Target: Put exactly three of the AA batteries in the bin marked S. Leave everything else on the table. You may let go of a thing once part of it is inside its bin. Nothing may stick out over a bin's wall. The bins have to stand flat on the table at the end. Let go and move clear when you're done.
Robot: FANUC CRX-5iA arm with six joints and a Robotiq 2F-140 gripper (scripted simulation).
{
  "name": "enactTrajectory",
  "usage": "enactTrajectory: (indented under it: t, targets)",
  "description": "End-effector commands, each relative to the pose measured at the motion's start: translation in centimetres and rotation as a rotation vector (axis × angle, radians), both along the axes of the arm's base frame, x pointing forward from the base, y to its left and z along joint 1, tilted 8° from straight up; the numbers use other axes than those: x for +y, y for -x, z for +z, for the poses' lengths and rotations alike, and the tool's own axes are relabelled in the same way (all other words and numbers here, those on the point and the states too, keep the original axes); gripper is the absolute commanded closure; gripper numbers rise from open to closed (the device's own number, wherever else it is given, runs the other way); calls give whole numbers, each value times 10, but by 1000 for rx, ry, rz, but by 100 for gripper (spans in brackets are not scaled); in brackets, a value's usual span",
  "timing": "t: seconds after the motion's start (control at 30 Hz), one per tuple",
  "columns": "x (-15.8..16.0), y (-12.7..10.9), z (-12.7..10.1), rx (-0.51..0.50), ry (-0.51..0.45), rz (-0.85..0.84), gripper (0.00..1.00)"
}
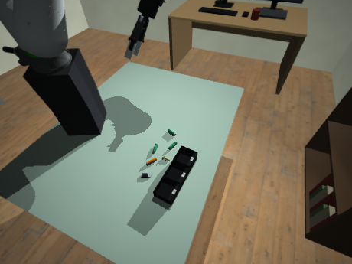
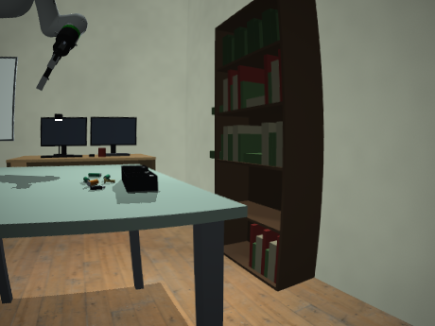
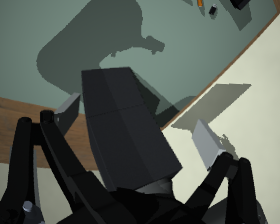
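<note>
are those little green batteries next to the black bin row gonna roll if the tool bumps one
Probably. Each small green cylindrical battery lies on its side on the smooth pale green table top, so a sideways nudge could roll it. They look stiff and light. The open tool hangs high above the table, touching nothing.

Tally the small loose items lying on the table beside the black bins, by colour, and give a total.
Small green cylinders: 3
Small orange cylinder: 1
Small yellowish piece: 1
Small black block: 1
Total: 6
</note>
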State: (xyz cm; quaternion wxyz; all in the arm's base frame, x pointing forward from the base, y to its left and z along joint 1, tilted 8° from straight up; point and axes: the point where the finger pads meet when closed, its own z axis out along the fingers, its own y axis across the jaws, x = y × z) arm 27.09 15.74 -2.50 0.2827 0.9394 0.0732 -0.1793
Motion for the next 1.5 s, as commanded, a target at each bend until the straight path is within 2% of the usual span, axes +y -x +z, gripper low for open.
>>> enactTrajectory:
  t: [0.0,0.53,0.57,1.03,1.1,1.23,1.33,1.37,1.4,1.47]
  targets:
    - [0,0,0,0,0,0,0]
    - [0,0,0,0,0,0,0]
    - [-1,0,-8,0,0,0,95]
    - [-16,-5,-124,0,0,0,95]
    - [-16,-5,-124,0,0,0,95]
    - [-20,-7,-157,0,0,0,95]
    - [-20,-7,-159,0,0,0,95]
    - [-26,-12,-158,-34,-32,-19,95]
    - [-29,-20,-158,-27,-63,-35,95]
    - [-33,-30,-159,-27,-63,-35,95]
